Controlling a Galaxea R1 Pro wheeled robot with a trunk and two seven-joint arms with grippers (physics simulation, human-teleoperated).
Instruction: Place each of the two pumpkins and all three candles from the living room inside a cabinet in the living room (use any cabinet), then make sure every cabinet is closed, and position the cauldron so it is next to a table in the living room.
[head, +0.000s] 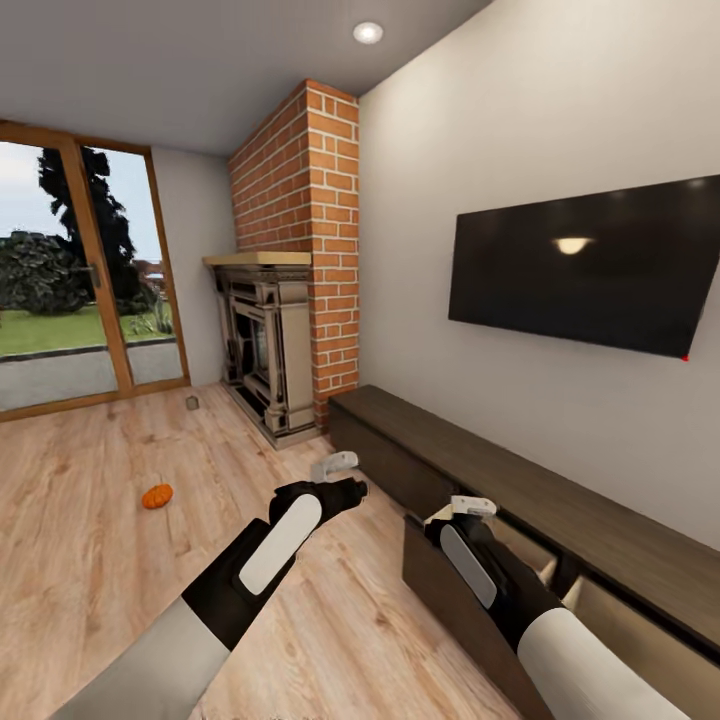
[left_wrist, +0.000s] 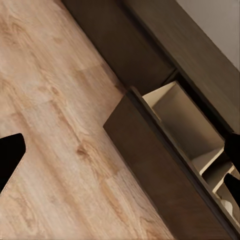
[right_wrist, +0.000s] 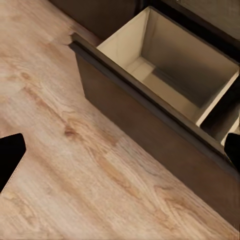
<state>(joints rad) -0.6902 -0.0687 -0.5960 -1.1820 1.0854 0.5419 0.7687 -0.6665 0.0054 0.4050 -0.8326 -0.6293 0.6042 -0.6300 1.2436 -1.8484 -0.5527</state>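
One orange pumpkin (head: 157, 496) lies on the wood floor left of my arms. Farther back, a small grey candle (head: 192, 402) sits on the floor near the fireplace. The long dark-brown cabinet (head: 560, 500) runs along the right wall, with one drawer (head: 450, 585) pulled out; its beige inside (right_wrist: 175, 60) holds a white object. My left gripper (head: 336, 468) hovers open over the floor, in front of the cabinet's closed end. Above the pulled-out drawer front (left_wrist: 150, 165), my right gripper (head: 471, 507) is also open. The cauldron and the table are out of view.
A brick chimney with a fireplace (head: 268, 345) stands at the cabinet's far end. A black TV (head: 590, 265) hangs on the wall above the cabinet. Glass patio doors (head: 70, 300) close the far left. Wood floor (head: 90, 560) stretches out to the left.
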